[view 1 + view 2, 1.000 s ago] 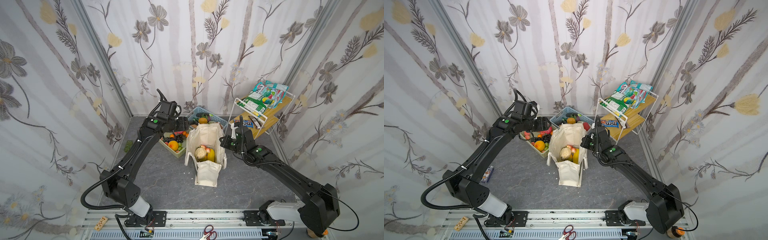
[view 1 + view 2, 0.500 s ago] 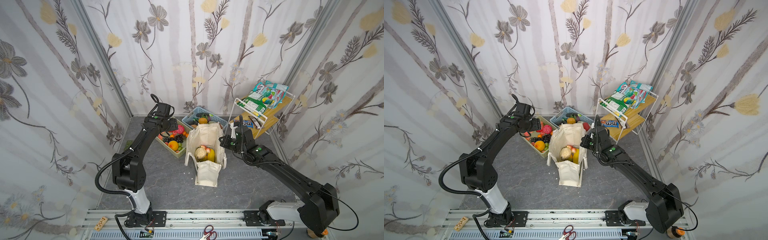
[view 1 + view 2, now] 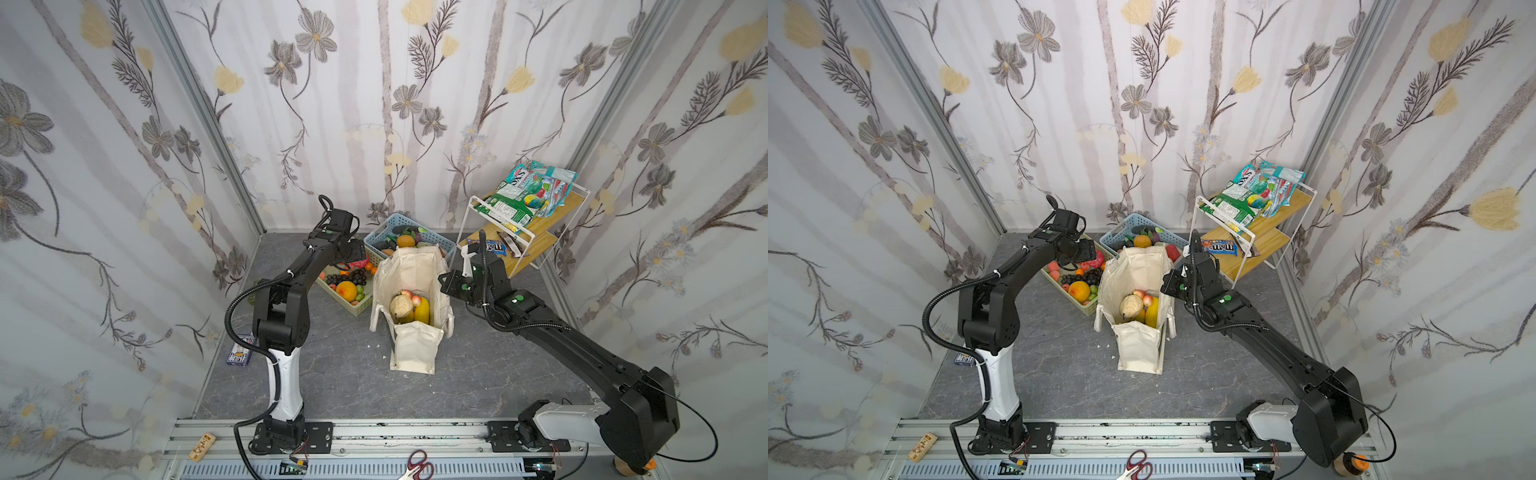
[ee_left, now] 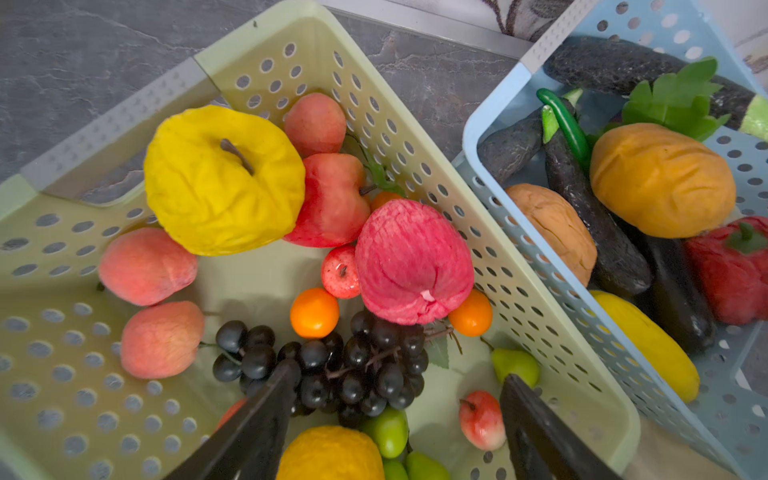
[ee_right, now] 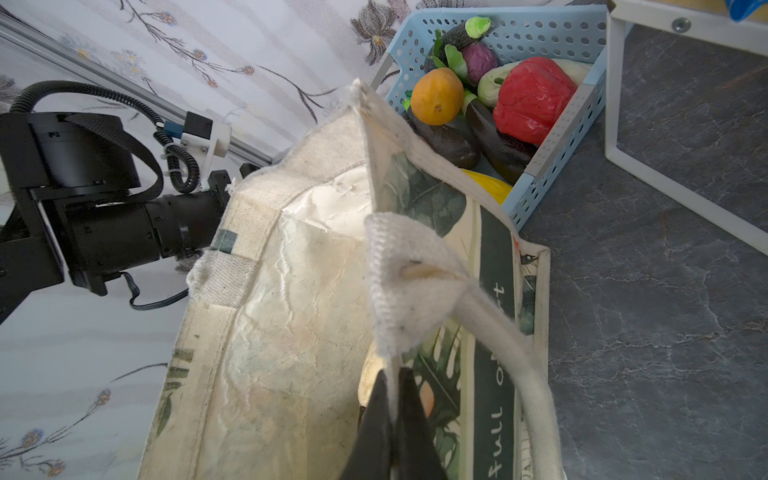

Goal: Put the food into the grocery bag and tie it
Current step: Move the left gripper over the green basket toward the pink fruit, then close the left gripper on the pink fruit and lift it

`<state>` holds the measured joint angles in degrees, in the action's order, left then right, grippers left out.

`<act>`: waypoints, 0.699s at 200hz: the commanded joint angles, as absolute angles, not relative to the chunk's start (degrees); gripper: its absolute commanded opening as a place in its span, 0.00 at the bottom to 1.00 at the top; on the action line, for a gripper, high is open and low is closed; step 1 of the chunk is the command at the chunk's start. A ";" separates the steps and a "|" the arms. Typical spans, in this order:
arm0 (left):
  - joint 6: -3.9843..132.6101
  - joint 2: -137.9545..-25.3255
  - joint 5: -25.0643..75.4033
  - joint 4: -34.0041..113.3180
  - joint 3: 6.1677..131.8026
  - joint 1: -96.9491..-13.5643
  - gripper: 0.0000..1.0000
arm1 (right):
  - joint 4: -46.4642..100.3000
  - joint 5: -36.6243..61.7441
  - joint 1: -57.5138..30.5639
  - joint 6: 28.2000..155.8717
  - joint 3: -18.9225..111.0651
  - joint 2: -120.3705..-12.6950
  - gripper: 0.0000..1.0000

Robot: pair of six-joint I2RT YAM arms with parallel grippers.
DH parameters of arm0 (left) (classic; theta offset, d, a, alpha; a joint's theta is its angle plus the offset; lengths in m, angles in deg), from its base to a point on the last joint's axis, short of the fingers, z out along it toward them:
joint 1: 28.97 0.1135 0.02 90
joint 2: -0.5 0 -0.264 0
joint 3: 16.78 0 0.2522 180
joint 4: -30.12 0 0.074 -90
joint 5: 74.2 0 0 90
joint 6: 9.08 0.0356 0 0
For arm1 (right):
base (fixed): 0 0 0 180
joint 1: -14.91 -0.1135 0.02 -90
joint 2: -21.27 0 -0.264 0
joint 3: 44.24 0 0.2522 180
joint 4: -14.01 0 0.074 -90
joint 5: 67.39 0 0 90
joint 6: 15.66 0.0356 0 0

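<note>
The cream grocery bag (image 3: 409, 266) (image 3: 1133, 268) stands open in the middle of the floor. Inside it lie a beige cauliflower (image 3: 401, 305), a yellow mango (image 3: 422, 311) and a small red apple (image 3: 409, 295). My right gripper (image 5: 392, 374) (image 3: 442, 283) is shut on the bag's right rim (image 5: 386, 316), beside its white rope handle (image 5: 498, 324). My left gripper (image 4: 401, 372) (image 3: 351, 259) hangs open over the green basket (image 4: 374, 91), above the black grapes (image 4: 332, 361). More food lies there: a yellow fruit (image 4: 224, 183), a pink-red fruit (image 4: 411, 262), peaches and small oranges.
A blue basket (image 3: 382, 232) (image 4: 490, 174) of vegetables stands behind the bag, touching the green basket. A white wire rack (image 3: 519, 216) with snack packets is at the back right. A card box (image 3: 241, 355) lies by the left wall, and scissors (image 3: 419, 471) on the front rail.
My left arm has drawn back and swung its wrist over the green basket, and its jaws have spread a little wider. The right arm and the bag have not moved.
</note>
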<state>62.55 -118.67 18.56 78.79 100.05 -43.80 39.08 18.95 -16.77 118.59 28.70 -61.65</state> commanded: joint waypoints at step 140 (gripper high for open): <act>57.24 -131.33 17.38 72.24 108.69 -43.91 0.78 | 39.04 20.37 -16.78 118.63 28.32 -61.44 0.01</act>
<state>58.35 -130.17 18.37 73.33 107.61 -43.91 39.98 20.02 -16.75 118.63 28.32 -61.41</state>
